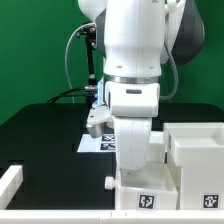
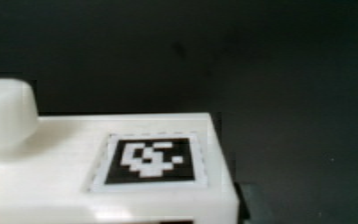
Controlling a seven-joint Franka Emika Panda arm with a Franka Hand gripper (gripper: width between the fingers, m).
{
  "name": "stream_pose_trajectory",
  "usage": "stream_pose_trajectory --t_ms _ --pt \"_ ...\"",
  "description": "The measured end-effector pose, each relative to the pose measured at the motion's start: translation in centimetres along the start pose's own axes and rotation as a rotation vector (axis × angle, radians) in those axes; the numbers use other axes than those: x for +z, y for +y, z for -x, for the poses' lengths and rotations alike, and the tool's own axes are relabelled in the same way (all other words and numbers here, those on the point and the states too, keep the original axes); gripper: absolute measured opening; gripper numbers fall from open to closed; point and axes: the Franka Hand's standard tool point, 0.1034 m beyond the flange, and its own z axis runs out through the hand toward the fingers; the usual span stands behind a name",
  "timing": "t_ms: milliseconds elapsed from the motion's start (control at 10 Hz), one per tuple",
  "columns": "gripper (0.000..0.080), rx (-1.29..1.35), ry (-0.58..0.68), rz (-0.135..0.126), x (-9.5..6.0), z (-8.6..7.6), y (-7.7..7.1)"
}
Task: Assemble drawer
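Note:
A glossy white drawer box (image 1: 150, 192) with a black-and-white tag (image 1: 147, 200) stands at the front centre of the black table. A small white knob (image 1: 109, 182) sticks out on the side toward the exterior view's left. My gripper (image 1: 137, 160) comes straight down onto the top of this box, and its fingertips are hidden by the hand and the box. In the wrist view the box's white knob side and its tag (image 2: 153, 160) sit very close, with a rounded white knob (image 2: 2, 110) beside them. No fingers show there. A larger white open box (image 1: 196, 150) stands right next to it.
The marker board (image 1: 98, 143) lies on the table behind the arm. A long thin white bar (image 1: 10, 185) lies at the front on the exterior view's left. A black cable (image 1: 72, 60) hangs behind the arm before the green backdrop.

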Motion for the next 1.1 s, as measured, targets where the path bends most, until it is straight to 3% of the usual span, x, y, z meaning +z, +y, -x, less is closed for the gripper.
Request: stream_pose_trajectory --t_ms 500,1100 --pt "0.0038 0.065 0.003 -0.003 0.1 -0.8 -0.2" --pt "0.0038 0.092 0.003 -0.017 0.6 0.0 -1.2"
